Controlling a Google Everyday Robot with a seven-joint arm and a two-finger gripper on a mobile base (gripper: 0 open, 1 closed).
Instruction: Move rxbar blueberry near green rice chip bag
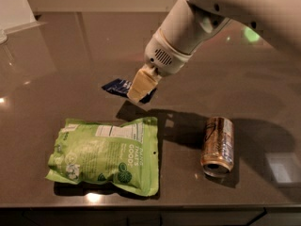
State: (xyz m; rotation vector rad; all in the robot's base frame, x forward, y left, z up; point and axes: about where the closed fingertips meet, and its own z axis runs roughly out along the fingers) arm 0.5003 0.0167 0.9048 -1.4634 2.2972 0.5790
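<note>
The gripper (pixel 140 86), letting go of the rxbar blueberry (pixel 116 85), hangs just beyond the far edge of the green rice chip bag (pixel 106 154), with a narrow strip of bare countertop (pixel 56 69) between them. 1 can (pixel 217 145) lies on its side right of the bag, with a gap between the 2. The arm (pixel 197 22) blocks the upper right; the left and far counter lie open.

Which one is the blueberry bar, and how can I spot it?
Find the big green rice chip bag on the dark table. Just beyond it, the gripper is letting go of the rxbar blueberry. It is small, flat and navy blue, unlike the brown-gold can.
</note>
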